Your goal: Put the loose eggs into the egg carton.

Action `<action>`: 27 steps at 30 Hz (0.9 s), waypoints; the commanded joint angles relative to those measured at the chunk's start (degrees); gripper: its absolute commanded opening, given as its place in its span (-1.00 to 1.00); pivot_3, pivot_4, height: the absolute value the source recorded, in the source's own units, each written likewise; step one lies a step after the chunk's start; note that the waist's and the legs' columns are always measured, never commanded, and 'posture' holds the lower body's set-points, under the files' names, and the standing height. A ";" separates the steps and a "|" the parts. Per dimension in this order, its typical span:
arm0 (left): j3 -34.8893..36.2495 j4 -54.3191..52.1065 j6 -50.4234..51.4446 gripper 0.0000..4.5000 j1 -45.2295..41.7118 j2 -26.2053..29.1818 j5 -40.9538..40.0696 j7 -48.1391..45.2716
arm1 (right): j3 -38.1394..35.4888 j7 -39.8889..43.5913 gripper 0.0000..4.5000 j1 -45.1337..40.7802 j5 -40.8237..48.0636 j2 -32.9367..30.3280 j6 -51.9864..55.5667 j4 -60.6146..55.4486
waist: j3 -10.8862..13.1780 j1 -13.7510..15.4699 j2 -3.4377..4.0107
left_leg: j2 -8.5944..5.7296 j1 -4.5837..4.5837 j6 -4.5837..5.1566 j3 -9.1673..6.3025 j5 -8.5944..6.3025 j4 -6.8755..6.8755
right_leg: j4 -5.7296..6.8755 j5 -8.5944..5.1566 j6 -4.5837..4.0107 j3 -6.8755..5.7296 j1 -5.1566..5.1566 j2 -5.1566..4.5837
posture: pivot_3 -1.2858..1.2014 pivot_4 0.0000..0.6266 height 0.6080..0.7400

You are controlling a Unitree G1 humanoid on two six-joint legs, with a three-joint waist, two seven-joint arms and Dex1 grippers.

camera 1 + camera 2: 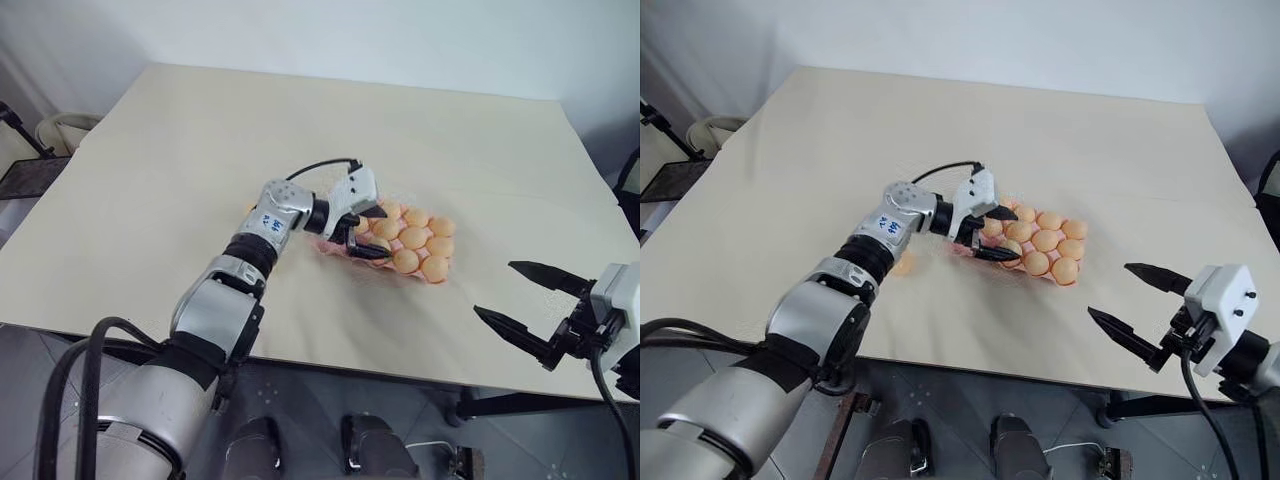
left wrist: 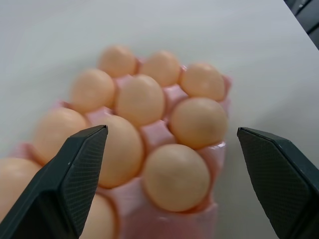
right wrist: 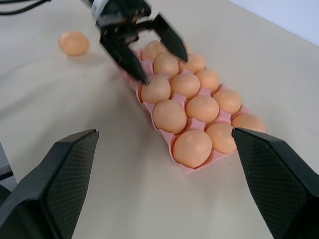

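While the beige table (image 1: 150, 180) spreads wide and mostly bare, the left arm (image 1: 225, 300) reaches across it and blocks part of the pink egg carton (image 3: 195, 170) near the middle. Pale orange eggs sit in the carton's cups. Hovering over the carton's near-left end, the left gripper (image 1: 990, 232) has its fingers spread and nothing between them. Off by the table's right front edge, the right gripper (image 1: 525, 297) hangs splayed and empty too. One loose egg (image 3: 74, 43) lies on the table just beyond the left arm.
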 commanded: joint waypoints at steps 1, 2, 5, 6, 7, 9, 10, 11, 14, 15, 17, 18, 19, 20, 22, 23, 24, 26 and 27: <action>2.84 -9.61 3.38 0.97 -0.35 3.51 -3.21 -0.92 | 0.52 0.92 1.00 -1.55 0.10 -1.69 -0.52 1.31 | 0.01 -0.08 0.02 | 0.01 0.00 -0.01 0.01 0.00 -0.02 | 0.00 0.00 0.00 0.00 -0.01 0.01 | 0.03 -0.52 1.00; 3.49 -13.81 5.81 0.97 1.22 4.98 -4.07 -0.96 | 1.05 1.23 1.00 -2.34 0.01 -2.12 -0.57 2.03 | 0.01 -0.07 0.03 | 0.02 -0.01 -0.01 0.02 0.00 -0.03 | 0.01 0.00 0.00 0.01 -0.03 0.02 | 0.03 -0.52 1.00; 5.32 -28.71 14.86 0.97 8.11 9.72 -6.29 0.75 | 2.86 2.30 1.00 -4.86 -0.22 -3.30 -0.79 4.17 | -0.04 -0.39 0.13 | 0.06 0.04 -0.36 0.06 0.18 -0.09 | 0.04 0.00 0.00 0.04 -0.02 0.06 | 0.03 -0.52 1.00; 6.51 -34.59 18.63 0.97 11.34 11.71 -7.01 2.21 | 3.70 2.66 1.00 -6.00 -0.21 -3.74 -0.77 4.96 | -0.05 -0.51 0.15 | 0.07 0.05 -0.40 0.03 0.20 -0.10 | 0.07 -0.01 0.01 0.04 -0.01 0.08 | 0.03 -0.52 1.00; 7.83 -40.00 21.96 0.97 14.43 13.41 -7.62 3.96 | 4.51 3.10 1.00 -7.12 -0.28 -4.13 -0.76 5.79 | -0.04 -0.52 0.18 | 0.12 0.06 -0.43 0.04 0.21 -0.08 | 0.11 -0.01 0.01 0.05 -0.02 0.12 | 0.03 -0.52 1.00; 11.67 -50.04 27.38 0.97 20.60 16.12 -9.53 8.03 | 6.34 4.27 1.00 -9.47 -0.55 -4.92 -0.81 7.70 | -0.01 -0.78 0.22 | 0.15 0.08 -0.46 0.04 0.23 -0.03 | 0.23 -0.02 0.01 0.07 -0.04 0.13 | 0.03 -0.52 1.00; 13.57 -54.10 29.45 0.97 23.06 16.82 -10.70 10.00 | 7.16 4.90 1.00 -10.53 -0.71 -5.30 -0.86 8.70 | 0.00 -0.83 0.23 | 0.16 0.07 -0.46 0.03 0.25 -0.02 | 0.26 -0.02 0.01 0.06 -0.04 0.14 | 0.03 -0.52 1.00; 15.54 -57.60 30.95 0.97 25.30 17.17 -11.95 11.99 | 7.98 5.56 1.00 -11.62 -0.89 -5.68 -1.01 9.72 | 0.00 -0.84 0.22 | 0.16 0.06 -0.45 0.01 0.28 0.03 | 0.32 -0.02 0.01 0.05 -0.04 0.13 | 0.03 -0.52 1.00; 21.18 -66.53 34.32 0.97 32.57 18.04 -14.42 18.04 | 10.82 7.72 1.00 -15.66 -1.60 -6.68 -1.51 13.09 | 0.00 -0.58 0.22 | 0.14 0.07 -0.37 0.01 0.34 0.15 | 0.37 0.02 0.07 0.06 0.01 0.10 | 0.03 -0.52 1.00; 22.63 -69.64 35.68 0.97 34.94 18.04 -15.32 19.72 | 11.68 8.45 1.00 -16.97 -1.81 -6.95 -1.61 14.15 | 0.00 -0.56 0.22 | 0.08 0.08 -0.31 0.00 0.37 0.16 | 0.39 0.04 0.11 0.07 0.03 0.06 | 0.03 -0.52 1.00; 25.60 -76.40 39.47 0.97 39.89 17.55 -18.01 22.98 | 13.41 9.95 1.00 -19.44 -2.31 -7.46 -1.93 16.14 | 0.00 -0.40 0.22 | 0.05 0.16 -0.25 0.02 0.39 0.17 | 0.36 0.10 0.18 0.13 0.13 0.01 | 0.03 -0.52 1.00; 26.50 -79.09 40.66 0.97 41.90 17.40 -19.09 24.23 | 13.94 10.53 1.00 -20.25 -2.44 -7.60 -2.03 16.84 | 0.00 -0.37 0.22 | 0.04 0.19 -0.23 0.04 0.40 0.16 | 0.32 0.14 0.20 0.17 0.16 0.00 | 0.03 -0.52 1.00; 27.74 -81.74 40.92 0.97 44.42 16.99 -19.86 25.79 | 14.56 11.12 1.00 -21.16 -2.63 -7.73 -2.13 17.57 | 0.00 -0.31 0.22 | 0.03 0.21 -0.19 0.06 0.41 0.16 | 0.30 0.17 0.21 0.17 0.19 -0.02 | 0.03 -0.52 1.00; 28.98 -84.39 41.40 0.97 47.24 16.70 -20.68 27.24 | 15.18 11.75 1.00 -22.08 -2.84 -7.83 -2.24 18.34 | 0.00 -0.19 0.22 | 0.01 0.21 -0.17 0.06 0.41 0.16 | 0.27 0.19 0.22 0.18 0.20 -0.04 | 0.03 -0.52 1.00; 31.60 -89.20 42.78 0.97 52.60 15.67 -22.26 30.41 | 16.29 12.96 1.00 -23.62 -3.20 -8.08 -2.27 19.68 | 0.00 -0.16 0.22 | 0.02 0.21 -0.16 0.06 0.42 0.13 | 0.23 0.22 0.19 0.17 0.20 -0.06 | 0.03 -0.52 1.00; 32.84 -91.18 43.24 0.97 54.97 14.95 -22.95 31.98 | 16.73 13.59 1.00 -24.22 -3.33 -8.20 -2.30 20.24 | 0.00 -0.16 0.22 | 0.02 0.21 -0.16 0.07 0.42 0.12 | 0.23 0.22 0.19 0.16 0.20 -0.08 | 0.03 -0.52 1.00; 33.95 -92.90 43.89 0.97 57.16 14.43 -23.66 33.32 | 17.11 14.10 1.00 -24.78 -3.45 -8.26 -2.28 20.73 | 0.00 -0.08 0.22 | 0.03 0.21 -0.17 0.06 0.42 0.10 | 0.20 0.23 0.17 0.16 0.20 -0.07 | 0.03 -0.52 1.00; 36.40 -96.25 46.30 0.97 62.15 13.56 -25.25 35.84 | 17.90 15.12 1.00 -26.16 -3.92 -8.47 -2.41 21.97 | 0.00 -0.14 0.22 | 0.03 0.22 -0.18 0.04 0.42 0.07 | 0.18 0.24 0.15 0.16 0.20 -0.08 | 0.03 -0.52 1.00; 37.73 -98.13 48.41 0.97 65.03 13.30 -26.07 37.09 | 18.48 15.62 1.00 -27.15 -4.15 -8.58 -2.40 22.75 | 0.00 -0.20 0.22 | 0.03 0.24 -0.17 0.06 0.41 0.05 | 0.17 0.24 0.15 0.18 0.20 -0.10 | 0.03 -0.52 1.00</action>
